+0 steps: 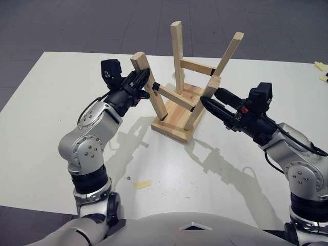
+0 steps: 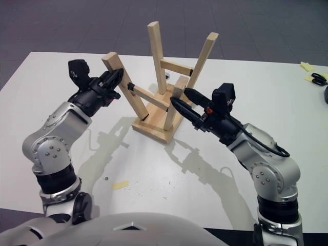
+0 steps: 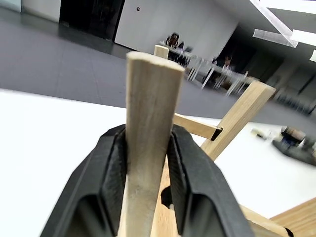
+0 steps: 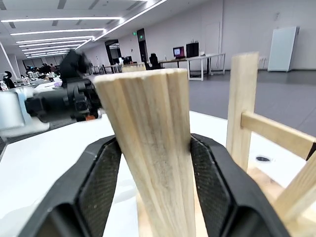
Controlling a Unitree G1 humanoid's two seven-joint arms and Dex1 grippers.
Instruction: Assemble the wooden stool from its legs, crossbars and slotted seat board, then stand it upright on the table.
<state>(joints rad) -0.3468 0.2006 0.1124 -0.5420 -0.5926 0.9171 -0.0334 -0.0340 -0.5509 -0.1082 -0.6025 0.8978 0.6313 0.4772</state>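
The wooden stool stands upside down, its seat board (image 1: 176, 129) flat on the white table (image 1: 51, 128) and its legs pointing up, joined by crossbars (image 1: 177, 97). My left gripper (image 1: 145, 79) is shut on the upper part of the left leg (image 1: 156, 100); the left wrist view has that leg (image 3: 148, 98) clamped between black fingers (image 3: 111, 168). My right gripper (image 1: 207, 100) is shut on the near right leg (image 1: 197, 115), and its pads (image 4: 101, 187) press both sides of that leg (image 4: 153, 148). Two more legs (image 1: 178, 51) rise behind.
A yellow tape scrap (image 1: 142, 184) lies near the table's front edge. More yellow scraps (image 1: 320, 65) and a dark pair of scissors (image 2: 319, 78) sit at the far right edge. Bare table surrounds the stool on the left and front.
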